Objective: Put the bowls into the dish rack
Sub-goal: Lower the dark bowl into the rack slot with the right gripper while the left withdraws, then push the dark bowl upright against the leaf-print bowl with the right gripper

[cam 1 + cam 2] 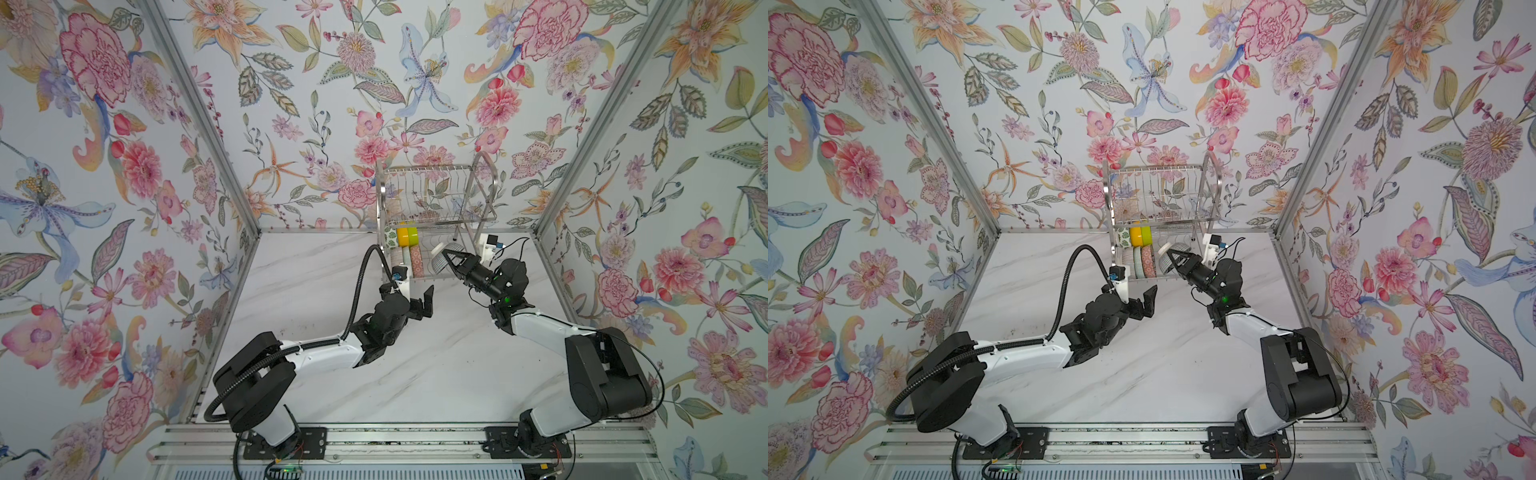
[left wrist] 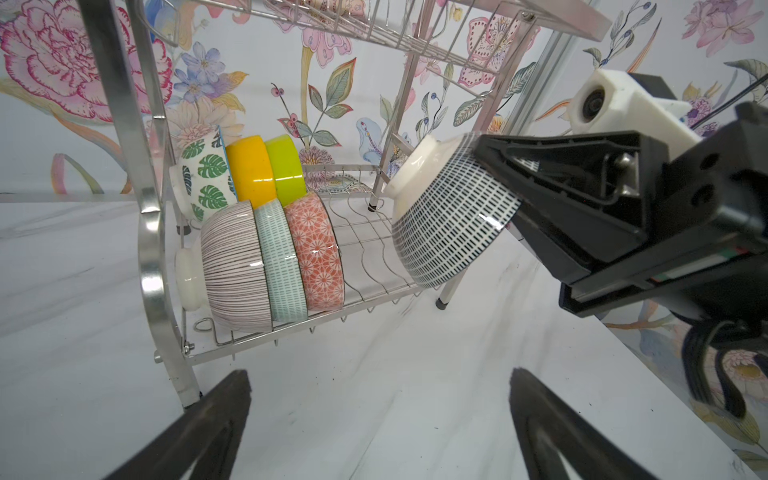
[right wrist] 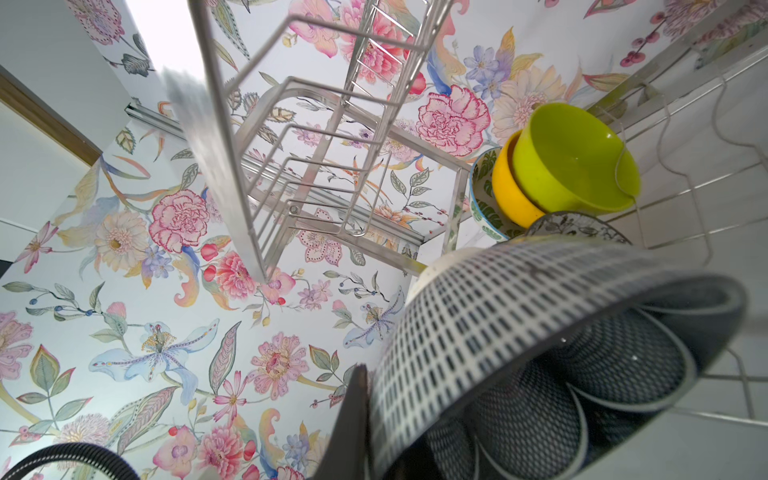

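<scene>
My left gripper [image 1: 424, 301] hangs with jaws apart, empty, short of the dish rack [image 2: 149, 232]. My right gripper [image 1: 447, 257] pinches the dashed bowl [image 2: 449, 216] by its rim over the lower shelf. That thin pinch may slip, or the bowl's foot may knock the orange-red bowl [image 2: 316, 253] beside it. Beyond my left gripper the shelf holds six bowls [image 2: 232, 266] on edge, in two rows.

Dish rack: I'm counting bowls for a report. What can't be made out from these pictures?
- Top views: upper shelf covers part of the rear bowls; patterns too small.
- Left wrist: rear bowls half hidden by front bowls.
- Right wrist: held bowl hides most front bowls.
- Held bowl's rim: partly covered by right gripper in both top views.
</scene>
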### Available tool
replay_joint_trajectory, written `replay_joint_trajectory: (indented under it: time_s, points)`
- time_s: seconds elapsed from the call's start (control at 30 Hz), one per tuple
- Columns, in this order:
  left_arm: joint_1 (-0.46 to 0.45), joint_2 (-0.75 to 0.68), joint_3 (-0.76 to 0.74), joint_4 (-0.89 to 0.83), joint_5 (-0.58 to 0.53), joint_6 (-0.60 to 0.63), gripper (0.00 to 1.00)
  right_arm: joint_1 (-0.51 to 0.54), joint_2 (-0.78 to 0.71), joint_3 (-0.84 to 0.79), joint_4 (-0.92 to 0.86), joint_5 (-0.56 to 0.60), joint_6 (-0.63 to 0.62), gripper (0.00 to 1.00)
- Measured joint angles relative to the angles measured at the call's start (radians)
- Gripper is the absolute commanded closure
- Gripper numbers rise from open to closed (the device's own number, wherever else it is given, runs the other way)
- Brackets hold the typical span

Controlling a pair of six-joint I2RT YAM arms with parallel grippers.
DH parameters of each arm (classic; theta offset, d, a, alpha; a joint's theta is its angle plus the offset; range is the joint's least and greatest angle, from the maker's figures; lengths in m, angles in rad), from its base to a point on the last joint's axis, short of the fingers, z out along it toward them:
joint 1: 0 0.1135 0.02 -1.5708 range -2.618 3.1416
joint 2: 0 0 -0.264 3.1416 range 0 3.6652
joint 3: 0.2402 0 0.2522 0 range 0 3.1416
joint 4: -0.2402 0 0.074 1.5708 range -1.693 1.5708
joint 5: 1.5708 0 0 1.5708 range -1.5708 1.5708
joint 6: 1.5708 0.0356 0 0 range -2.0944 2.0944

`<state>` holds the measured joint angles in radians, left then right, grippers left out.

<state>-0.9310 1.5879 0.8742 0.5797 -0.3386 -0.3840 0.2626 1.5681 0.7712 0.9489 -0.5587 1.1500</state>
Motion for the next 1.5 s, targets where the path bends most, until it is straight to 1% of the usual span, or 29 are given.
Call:
replay_joint_trajectory:
  time_s: [0.13, 0.37, 0.83, 1.03, 1.3, 1.5]
  points:
    - [0.015, -0.002, -0.002, -0.003, 0.016, -0.029, 0.01, -0.020, 0.069, 0.000, 0.074, -0.026, -0.005, 1.00]
    - [0.022, -0.035, -0.006, -0.007, 0.034, -0.061, 0.01, -0.049, 0.204, 0.013, 0.237, -0.064, 0.054, 1.00]
    - [0.056, -0.058, -0.042, -0.013, 0.061, -0.112, 0.01, -0.050, 0.396, 0.142, 0.356, -0.100, 0.109, 1.00]
    - [0.066, -0.093, -0.069, -0.012, 0.070, -0.116, 0.01, -0.050, 0.455, 0.173, 0.373, -0.112, 0.121, 1.00]
    - [0.074, -0.101, -0.089, -0.012, 0.071, -0.123, 0.01, -0.050, 0.520, 0.216, 0.373, -0.124, 0.123, 1.00]
    - [0.079, -0.102, -0.097, -0.012, 0.071, -0.127, 0.01, -0.048, 0.529, 0.246, 0.335, -0.141, 0.111, 1.00]
